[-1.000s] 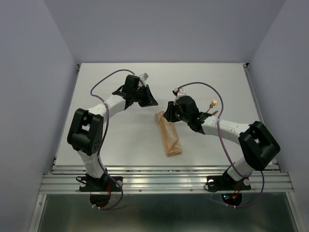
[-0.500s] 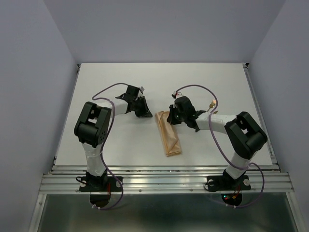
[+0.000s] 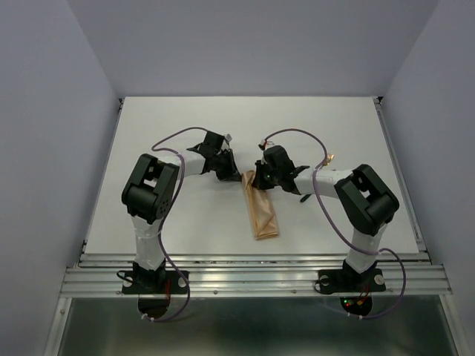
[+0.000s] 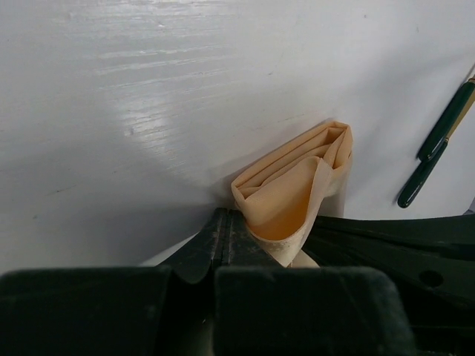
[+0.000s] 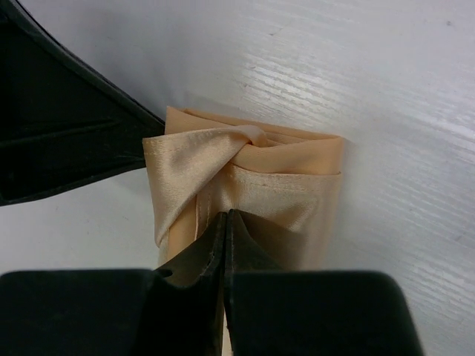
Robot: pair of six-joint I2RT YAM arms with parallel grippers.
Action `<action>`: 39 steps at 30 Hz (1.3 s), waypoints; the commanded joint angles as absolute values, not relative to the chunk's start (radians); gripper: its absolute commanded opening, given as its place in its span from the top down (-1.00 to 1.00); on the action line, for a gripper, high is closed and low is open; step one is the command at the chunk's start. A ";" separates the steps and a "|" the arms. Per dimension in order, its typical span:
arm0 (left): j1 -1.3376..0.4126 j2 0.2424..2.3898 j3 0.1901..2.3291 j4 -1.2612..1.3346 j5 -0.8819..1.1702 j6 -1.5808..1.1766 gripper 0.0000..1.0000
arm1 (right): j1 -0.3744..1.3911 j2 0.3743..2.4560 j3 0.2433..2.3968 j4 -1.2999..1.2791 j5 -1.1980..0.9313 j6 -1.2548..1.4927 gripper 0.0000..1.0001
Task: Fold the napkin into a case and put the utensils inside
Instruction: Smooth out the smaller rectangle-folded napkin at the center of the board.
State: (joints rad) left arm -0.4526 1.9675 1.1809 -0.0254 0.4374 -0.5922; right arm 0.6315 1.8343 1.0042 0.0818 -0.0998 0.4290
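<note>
At the middle of the white bench (image 3: 185,122), one peach-orange case (image 3: 261,215) is lying as a narrow flat strip, its long axis running from the far end, between the two hands, to the near end toward the arm bases.

Left hand (image 3: 228,172): it is resting just beside the case's far end, on that end's left side. Its fingers (image 4: 211,248) are pressing together with no gap showing. The cloth's open, layered mouth is sitting directly against their right side; whether a ply is caught between them cannot be told.

Right hand (image 3: 262,179): it is bearing down on the same far end from the right, close to the left hand. Its fingers (image 5: 211,256) are likewise pressing together, their tips meeting the lower layer of the cloth, which is bunching into a twisted ridge above them. Whether cloth is caught there cannot be told.

Utensils (image 4: 423,176): two slim dark handles are lying side by side on the bench beyond the case, apart from it, as the left wrist view shows. From above, one gold head (image 3: 329,158) is peeking out behind the right arm.

Count: one case, two hands, two visible handles.
</note>
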 commanded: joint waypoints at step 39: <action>-0.497 1.639 1.183 -0.350 0.110 -0.446 1.00 | 0.634 1.694 1.006 0.123 -0.084 0.482 0.99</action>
